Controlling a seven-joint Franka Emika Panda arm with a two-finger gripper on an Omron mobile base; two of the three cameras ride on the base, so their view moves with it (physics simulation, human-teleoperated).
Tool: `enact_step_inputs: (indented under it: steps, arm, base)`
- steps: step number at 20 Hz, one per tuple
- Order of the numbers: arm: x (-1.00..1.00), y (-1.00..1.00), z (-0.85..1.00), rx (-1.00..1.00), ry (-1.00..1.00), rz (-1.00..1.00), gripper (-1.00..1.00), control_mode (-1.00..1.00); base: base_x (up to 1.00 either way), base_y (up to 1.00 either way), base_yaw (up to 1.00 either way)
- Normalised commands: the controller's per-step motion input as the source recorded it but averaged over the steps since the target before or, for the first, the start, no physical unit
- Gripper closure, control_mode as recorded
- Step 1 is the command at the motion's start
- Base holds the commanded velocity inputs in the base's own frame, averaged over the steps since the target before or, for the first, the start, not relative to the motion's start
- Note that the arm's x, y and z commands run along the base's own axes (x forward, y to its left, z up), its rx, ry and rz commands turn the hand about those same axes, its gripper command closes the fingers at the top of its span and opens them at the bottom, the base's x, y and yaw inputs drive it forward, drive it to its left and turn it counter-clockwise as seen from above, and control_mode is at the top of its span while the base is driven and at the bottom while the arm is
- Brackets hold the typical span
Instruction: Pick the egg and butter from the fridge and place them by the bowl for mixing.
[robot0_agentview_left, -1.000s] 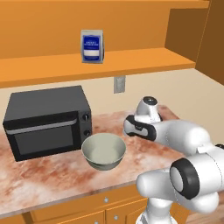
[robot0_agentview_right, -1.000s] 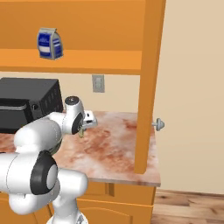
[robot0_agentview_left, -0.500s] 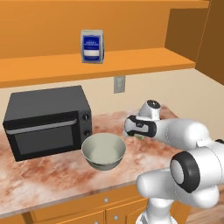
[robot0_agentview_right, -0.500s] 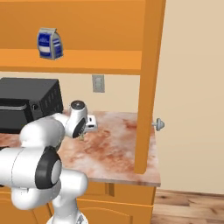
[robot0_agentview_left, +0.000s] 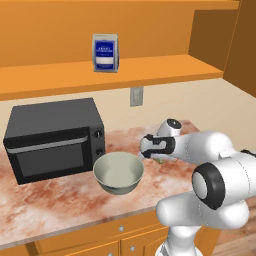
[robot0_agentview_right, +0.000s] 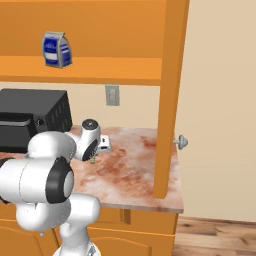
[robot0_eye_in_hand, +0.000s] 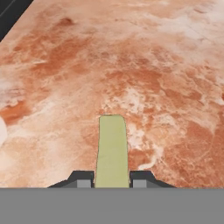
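Note:
My gripper is shut on the butter, a narrow olive-yellow block that sticks out from between the two dark fingertips over the marbled counter. In the left base view the gripper hangs low over the counter, just right of the pale grey-green bowl. The right base view puts the gripper close to the counter top, with a sliver of the butter under it. I cannot tell whether the butter touches the counter. The egg and the fridge are out of view.
A black microwave stands left of the bowl against the wall. A blue-and-white bag sits on the wooden shelf above. A wall outlet is behind the arm. An upright wooden cabinet panel bounds the counter's right end.
The hand has sunk a little toward the counter beside the bowl, still shut on the butter. The bowl and microwave have not moved.

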Motion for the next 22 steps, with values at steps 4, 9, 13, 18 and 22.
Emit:
enact_step_inputs:
  steps: [4,9,13,18,22]
  arm:
    - [0.08,0.14,-0.28,0.00,0.00,0.00,1.00,-1.00]
    - [0.00,0.00,0.00,0.00,0.00,0.00,-1.00,-1.00]
    - [-0.01,0.00,0.63,0.03,0.00,-0.01,-1.00,-1.00]
    - [-0.40,0.00,1.00,0.04,-0.01,-0.11,-1.00,-1.00]
    - [-1.00,0.10,1.00,0.03,-0.06,-0.16,-1.00,-1.00]
  base:
    - [0.00,0.00,0.00]
    - [0.00,0.00,0.00]
    - [0.00,0.00,0.00]
    - [0.00,0.00,0.00]
    - [0.00,0.00,0.00]
